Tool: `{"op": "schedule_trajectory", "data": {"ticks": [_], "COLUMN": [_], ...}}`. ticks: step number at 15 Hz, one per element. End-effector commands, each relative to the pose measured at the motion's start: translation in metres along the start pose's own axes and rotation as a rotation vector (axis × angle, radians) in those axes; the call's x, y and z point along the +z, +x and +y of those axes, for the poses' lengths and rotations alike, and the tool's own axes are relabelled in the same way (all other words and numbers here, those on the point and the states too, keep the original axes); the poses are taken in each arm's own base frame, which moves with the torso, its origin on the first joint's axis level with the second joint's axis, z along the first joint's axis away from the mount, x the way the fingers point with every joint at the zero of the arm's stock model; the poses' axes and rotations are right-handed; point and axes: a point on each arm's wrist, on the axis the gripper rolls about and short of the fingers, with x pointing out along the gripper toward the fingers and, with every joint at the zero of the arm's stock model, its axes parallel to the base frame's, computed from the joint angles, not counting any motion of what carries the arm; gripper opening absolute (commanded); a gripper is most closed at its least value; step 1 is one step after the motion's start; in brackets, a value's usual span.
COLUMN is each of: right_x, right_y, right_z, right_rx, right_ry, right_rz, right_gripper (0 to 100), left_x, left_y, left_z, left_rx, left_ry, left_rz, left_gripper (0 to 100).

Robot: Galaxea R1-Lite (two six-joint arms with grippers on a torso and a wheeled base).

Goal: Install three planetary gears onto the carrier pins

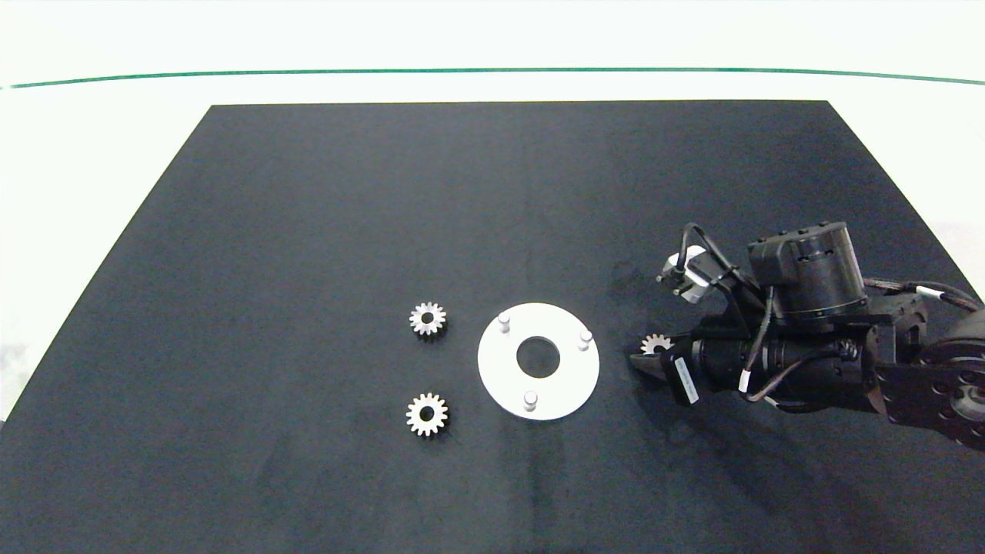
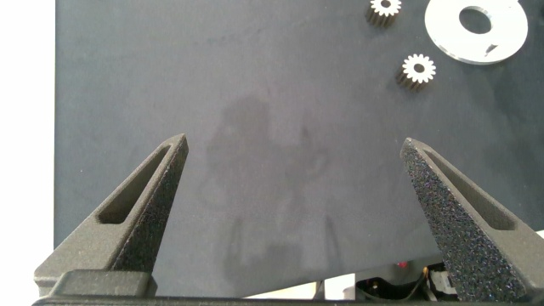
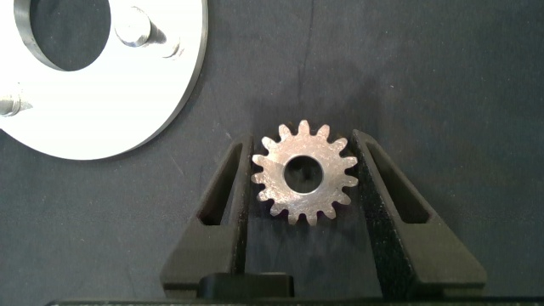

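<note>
Right gripper (image 3: pixel 303 174) pinching gear no. 1 (image 3: pixel 303 174) just right of disc (image 1: pixel 500 377); all 3 pins (image 1: pixel 504 320) bare; 2 gears (image 1: pixel 427 318) waiting left; left gripper (image 2: pixel 293 153) wide, parked.

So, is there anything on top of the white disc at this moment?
Only its three carrier pins stand on the white disc; all are bare, no gear on them. The right gripper holds one planetary gear beside the disc.

Two silvery gears (image 1: pixel 427 318) flat left of white pinned disc (image 1: pixel 538 361), third gear (image 3: pixel 304 172) right.
</note>
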Motion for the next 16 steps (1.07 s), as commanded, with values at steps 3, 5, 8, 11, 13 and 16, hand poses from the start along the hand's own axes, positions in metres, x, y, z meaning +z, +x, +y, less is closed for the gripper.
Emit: {"op": "schedule_trajectory", "data": {"ticks": [3, 5, 8, 11, 13, 16], "right_x": [-0.001, 0.0, 0.006, 0.024, 0.037, 0.051], "right_y": [0.0, -0.001, -0.007, -0.039, -0.055, -0.068], "right_z": [0.0, 0.0, -0.001, 0.01, 0.019, 0.038], "right_rx": [-0.001, -0.001, -0.011, 0.026, 0.033, 0.039], "right_ry": [-0.001, -0.001, -0.002, -0.028, -0.051, -0.092], "right_rz": [0.003, 0.002, -0.002, -0.013, -0.047, -0.085], "right_gripper": [23, 20, 14, 13, 13, 13], "left_x": [-0.001, -0.001, -0.001, -0.002, -0.002, -0.001], "left_y": [0.0, 0.0, 0.001, 0.001, 0.002, 0.002], "left_z": [0.0, 0.0, 0.0, 0.0, 0.0, 0.0], "left_rx": [-0.002, -0.002, -0.002, -0.003, -0.004, -0.004], "left_ry": [0.0, 0.0, -0.001, 0.001, 0.001, -0.001], "left_rz": [0.005, 0.004, 0.008, 0.013, 0.014, 0.014], "left_gripper": [100, 100, 100, 100, 100, 100]}}
